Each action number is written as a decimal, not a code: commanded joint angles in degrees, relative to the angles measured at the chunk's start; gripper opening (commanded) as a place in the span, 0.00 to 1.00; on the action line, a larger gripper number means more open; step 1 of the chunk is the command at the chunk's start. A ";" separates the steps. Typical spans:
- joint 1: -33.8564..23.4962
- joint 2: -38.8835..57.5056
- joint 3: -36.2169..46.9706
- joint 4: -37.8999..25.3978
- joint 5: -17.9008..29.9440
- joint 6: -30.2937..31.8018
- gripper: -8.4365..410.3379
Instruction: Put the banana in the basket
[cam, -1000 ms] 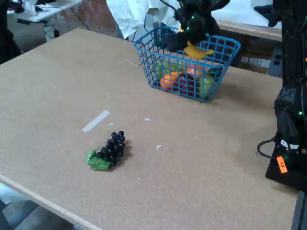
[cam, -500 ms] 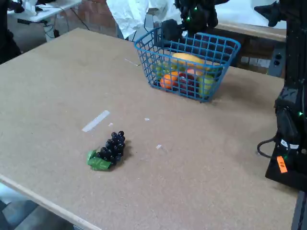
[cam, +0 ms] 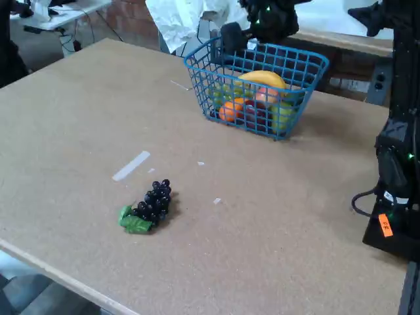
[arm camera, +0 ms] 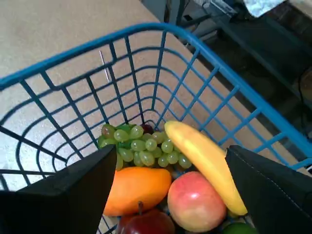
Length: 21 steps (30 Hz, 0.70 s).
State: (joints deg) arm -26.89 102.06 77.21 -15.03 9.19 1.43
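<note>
The yellow banana point(arm camera: 207, 158) lies inside the blue wire basket point(arm camera: 146, 31), resting slantwise on top of the other fruit. In the fixed view the banana point(cam: 262, 79) shows as a yellow hump above the rim of the basket point(cam: 282, 125) at the back of the table. My gripper point(arm camera: 170, 152) hangs open just above the basket, its two black fingers point(arm camera: 78, 190) spread to either side of the fruit with nothing between them. From the fixed camera the gripper point(cam: 244, 33) sits over the basket's back edge.
Green grapes point(arm camera: 141, 144), an orange fruit point(arm camera: 136, 187), a pink apple point(arm camera: 195, 202) and a dark red apple point(arm camera: 146, 222) fill the basket. A purple grape bunch point(cam: 154, 203) and a tape strip point(cam: 131, 165) lie on the table. Black arm hardware point(cam: 397, 164) stands at the right edge.
A second ago the banana hung in the gripper over the basket. It now lies on the fruit inside, let go, and the gripper has risen slightly.
</note>
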 commanded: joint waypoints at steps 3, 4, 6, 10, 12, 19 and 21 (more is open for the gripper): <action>0.11 -3.52 0.02 -0.68 0.15 -0.07 0.74; 0.11 -4.15 0.02 -1.03 0.17 -0.07 0.72; 0.13 -5.22 0.02 -1.57 0.20 -0.09 0.67; 0.42 -7.23 0.02 -2.34 0.07 -0.09 0.48; 0.74 -8.33 0.02 -2.67 0.09 -0.09 0.36; 1.90 -12.76 0.02 -4.76 0.15 -1.77 0.03; 2.36 -14.34 0.02 -6.10 0.15 -1.84 0.03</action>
State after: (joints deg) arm -25.52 91.15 77.21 -18.76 9.21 0.60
